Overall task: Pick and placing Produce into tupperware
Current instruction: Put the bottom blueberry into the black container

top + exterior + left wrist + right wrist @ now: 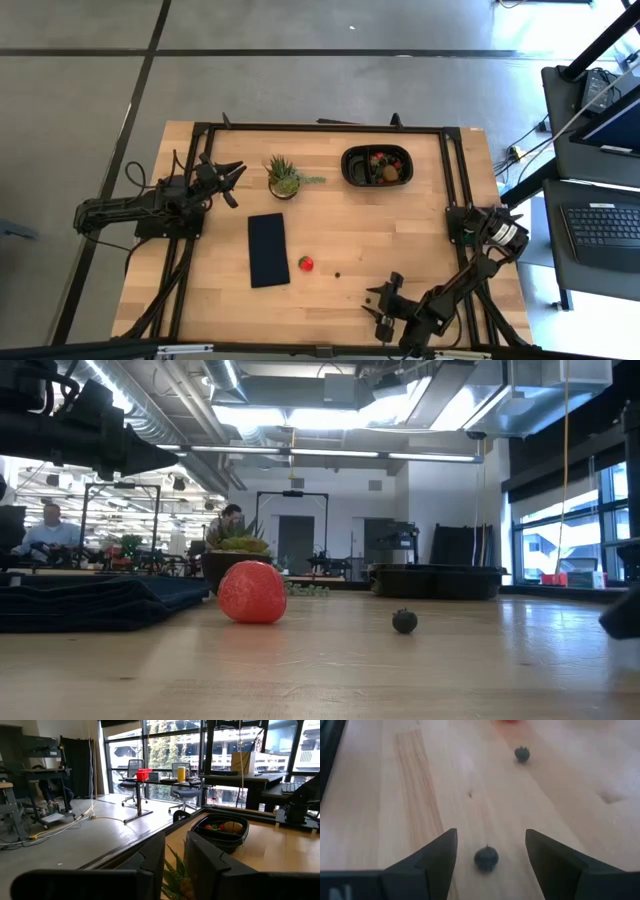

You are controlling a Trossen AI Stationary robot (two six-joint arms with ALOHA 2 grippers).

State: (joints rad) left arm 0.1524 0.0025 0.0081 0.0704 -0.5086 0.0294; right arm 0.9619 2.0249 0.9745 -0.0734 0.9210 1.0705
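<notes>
We work R gripper [490, 851]: jaws apart, straddling berry [486, 858] on table. Drop straight, centre berry, squeeze gently; it rolls. Tub [376, 166] far side. L gripper [232, 181] near plant, fingers slightly parted.

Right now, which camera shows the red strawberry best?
The low view: the strawberry sits close and unobstructed on the table. The high view shows it as a small red dot, the right wrist view only its edge, the left wrist view nothing.

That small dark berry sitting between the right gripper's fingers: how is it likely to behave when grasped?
The berry looks round and tiny, so it may well roll if a finger nudges it first. The right gripper stands open much wider than it, so centring probably matters. It sits on smooth bare table, so little would stop it.
</notes>
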